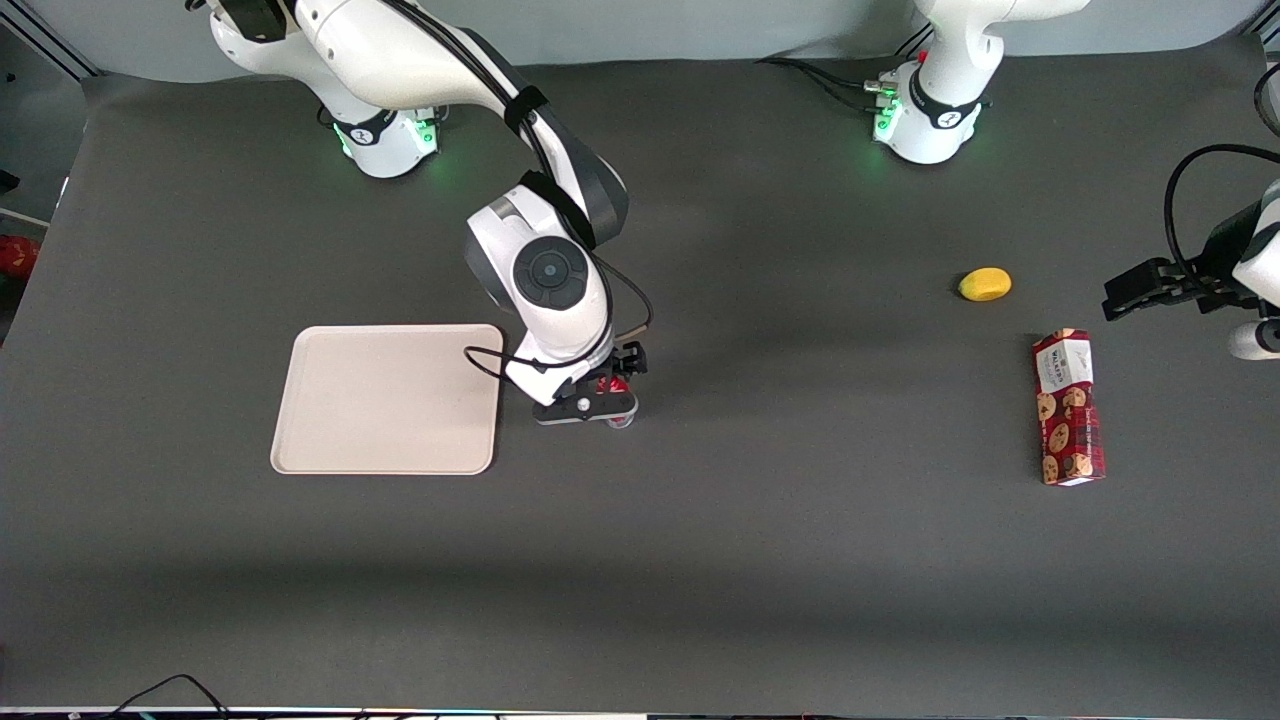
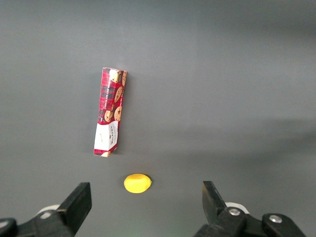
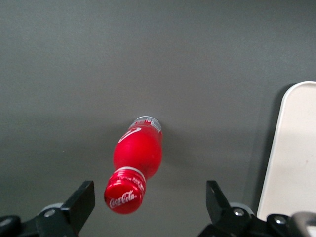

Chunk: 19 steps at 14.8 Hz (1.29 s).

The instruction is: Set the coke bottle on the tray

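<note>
— Dark grey matting covers the whole table [image 1: 760,560]. Where are you?

— My gripper [image 3: 150,202] hangs over the coke bottle [image 3: 134,165], just beside the tray [image 1: 385,398]. My fingers [image 3: 81,200] are spread wide, one on each side of the cap, touching nothing.

— And the bottle?

— Standing upright on the mat, off the tray, near its rim.

— Anything else?

— A cookie box [image 1: 1068,407] and a yellow fruit [image 1: 985,284] lie toward the parked arm's end, well apart from me.
</note>
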### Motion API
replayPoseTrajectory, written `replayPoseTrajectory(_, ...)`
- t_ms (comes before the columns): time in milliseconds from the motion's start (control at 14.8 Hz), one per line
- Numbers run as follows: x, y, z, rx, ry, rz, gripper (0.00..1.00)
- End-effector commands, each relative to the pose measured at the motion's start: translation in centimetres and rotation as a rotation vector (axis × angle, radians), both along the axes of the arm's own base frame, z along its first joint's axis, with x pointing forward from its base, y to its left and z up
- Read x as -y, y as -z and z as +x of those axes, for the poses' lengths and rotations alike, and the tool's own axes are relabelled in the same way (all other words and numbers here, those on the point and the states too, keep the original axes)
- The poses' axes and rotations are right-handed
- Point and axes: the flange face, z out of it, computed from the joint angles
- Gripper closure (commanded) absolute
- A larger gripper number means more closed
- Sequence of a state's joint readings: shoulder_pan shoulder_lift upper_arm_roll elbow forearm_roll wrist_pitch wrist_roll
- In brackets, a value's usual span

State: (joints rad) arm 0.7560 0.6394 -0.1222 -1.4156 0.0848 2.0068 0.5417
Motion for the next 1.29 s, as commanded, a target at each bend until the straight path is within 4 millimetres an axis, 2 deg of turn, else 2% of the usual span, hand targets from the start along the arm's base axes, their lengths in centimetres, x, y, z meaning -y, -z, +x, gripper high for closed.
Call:
replayPoseTrajectory(0,-0.4,1.5,-0.7,-0.001,0.015,0.02,0.0)
replayPoseTrajectory(203,-0.9,2.8,-1.6,-0.002,0.005,0.03,0.0)
replayPoseTrajectory(678,-1.2,2.6,-1.6,0.009,0.002,0.04,0.0)
replayPoseTrajectory(814,-1.3,2.5,-1.6,0.013,0.002,0.043,0.09)
replayPoseTrajectory(1017,-1.2,2.5,-1.4,0.005,0.016,0.056,0.1)
replayPoseTrajectory(1220,-1.4,2.5,-1.4,0.006,0.013,0.057,0.32)
